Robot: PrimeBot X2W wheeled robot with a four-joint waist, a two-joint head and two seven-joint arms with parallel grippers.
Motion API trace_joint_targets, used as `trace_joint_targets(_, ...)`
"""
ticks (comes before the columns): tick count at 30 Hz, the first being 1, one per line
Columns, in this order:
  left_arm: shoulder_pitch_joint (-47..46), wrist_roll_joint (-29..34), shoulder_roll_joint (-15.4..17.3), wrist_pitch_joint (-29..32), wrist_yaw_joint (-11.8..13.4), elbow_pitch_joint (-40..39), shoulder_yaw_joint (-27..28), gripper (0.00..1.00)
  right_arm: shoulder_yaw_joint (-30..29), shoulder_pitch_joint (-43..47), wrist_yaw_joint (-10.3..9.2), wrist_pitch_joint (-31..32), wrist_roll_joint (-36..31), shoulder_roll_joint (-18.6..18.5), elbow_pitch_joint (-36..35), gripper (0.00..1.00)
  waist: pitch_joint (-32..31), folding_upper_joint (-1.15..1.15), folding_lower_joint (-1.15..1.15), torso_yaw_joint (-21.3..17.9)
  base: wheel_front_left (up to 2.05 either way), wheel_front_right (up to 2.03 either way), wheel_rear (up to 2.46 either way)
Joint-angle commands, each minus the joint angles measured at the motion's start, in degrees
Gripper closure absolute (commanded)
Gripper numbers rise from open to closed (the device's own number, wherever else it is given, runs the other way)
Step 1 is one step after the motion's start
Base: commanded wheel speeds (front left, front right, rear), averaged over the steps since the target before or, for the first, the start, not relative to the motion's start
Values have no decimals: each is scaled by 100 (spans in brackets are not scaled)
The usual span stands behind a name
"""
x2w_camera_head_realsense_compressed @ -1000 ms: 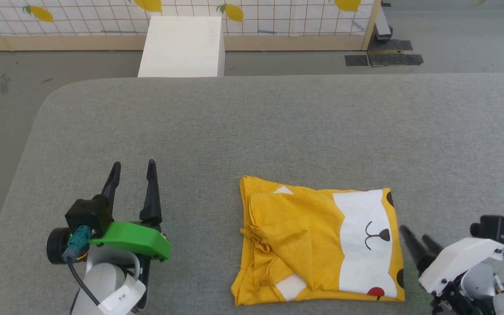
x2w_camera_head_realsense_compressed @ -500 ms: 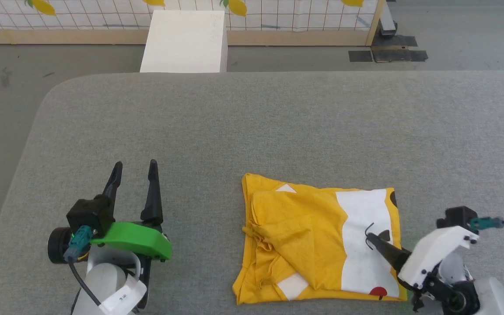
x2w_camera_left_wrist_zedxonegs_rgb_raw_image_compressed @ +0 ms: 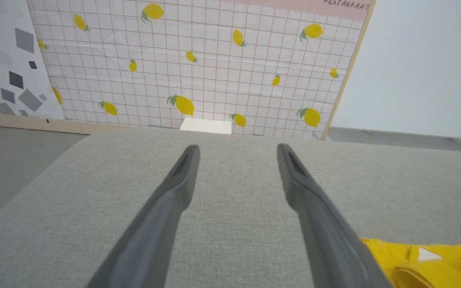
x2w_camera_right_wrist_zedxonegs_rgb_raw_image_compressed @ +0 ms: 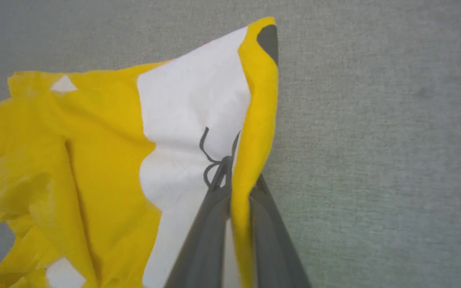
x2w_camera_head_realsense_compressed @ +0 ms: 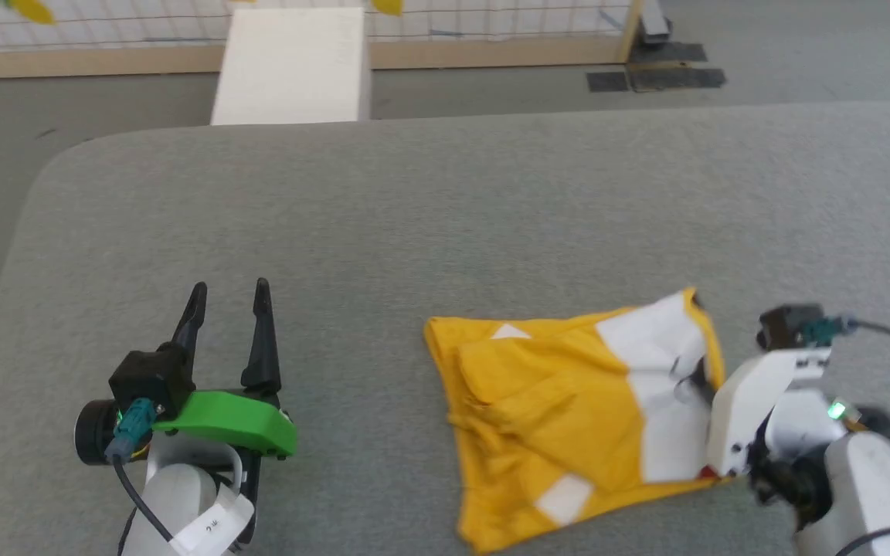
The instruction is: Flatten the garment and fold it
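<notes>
- Over on the left, my left jaws are standing wide apart and holding nothing, their fingers (x2w_camera_head_realsense_compressed: 262, 340) pointing out over the bare grey worktop (x2w_camera_head_realsense_compressed: 445, 216), well apart from the cloth.
- Toward the middle-right, the garment (x2w_camera_head_realsense_compressed: 561, 401) is lying rumpled and doubled over itself, print side up, near the front edge.
- At the right, my right jaws are pinching shut on the garment's right-hand edge, which is standing up as a ridge between them.
- I'm judging moving the folded garment aside to the right as the step in hand. I should be drawing the whole garment to the right by that edge, and keeping the left arm clear.
</notes>
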Motion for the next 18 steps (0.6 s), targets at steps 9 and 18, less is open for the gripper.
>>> trace_joint_targets(9,-139,156,62,-26,-44,-342,-84,0,232,-924,-8,-137,-1140,-948,-227,100,694,0,0,-1163,0,0,0)
trace_joint_targets(18,-585,413,478,145,-111,-801,-304,0,-548,-2015,-8,-1276,-1987,-1311,592,100,1599,0,0,-1884,0,0,0)
